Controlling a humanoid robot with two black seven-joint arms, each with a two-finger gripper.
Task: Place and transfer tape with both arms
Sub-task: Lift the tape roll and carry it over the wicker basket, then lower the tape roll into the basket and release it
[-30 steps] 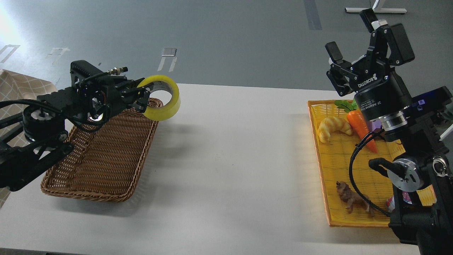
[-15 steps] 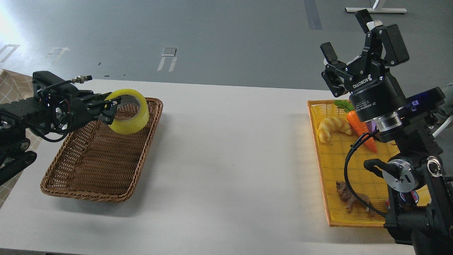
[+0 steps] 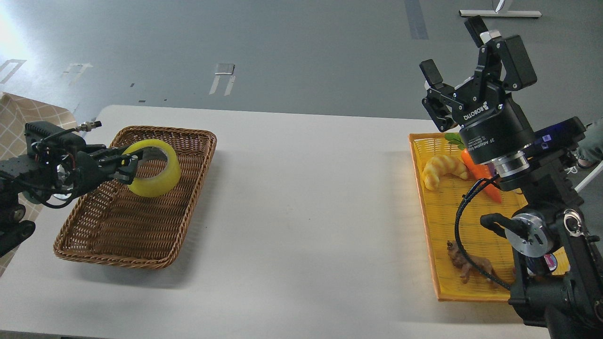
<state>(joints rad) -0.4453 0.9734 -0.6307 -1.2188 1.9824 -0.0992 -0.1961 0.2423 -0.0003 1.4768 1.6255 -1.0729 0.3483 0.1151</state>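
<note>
The yellow tape roll point(image 3: 158, 174) is held by my left gripper point(image 3: 128, 165), whose fingers are shut on the roll's left rim. The roll hangs tilted over the far half of the brown wicker basket point(image 3: 118, 235) at the table's left. I cannot tell whether it touches the basket floor. My right gripper point(image 3: 454, 52) is open and empty, raised high above the far end of the yellow tray point(image 3: 426, 212) at the right.
The yellow tray holds a pale croissant toy point(image 3: 443, 169), an orange carrot toy point(image 3: 483, 181) and a brown animal figure point(image 3: 466, 266). My right arm's base covers the tray's near right part. A patterned cloth point(image 3: 23, 117) lies at the far left.
My left gripper has carried the tape left and down, from beyond the basket's far right corner to over the basket's inside. My right gripper has drifted slightly left, still open.
</note>
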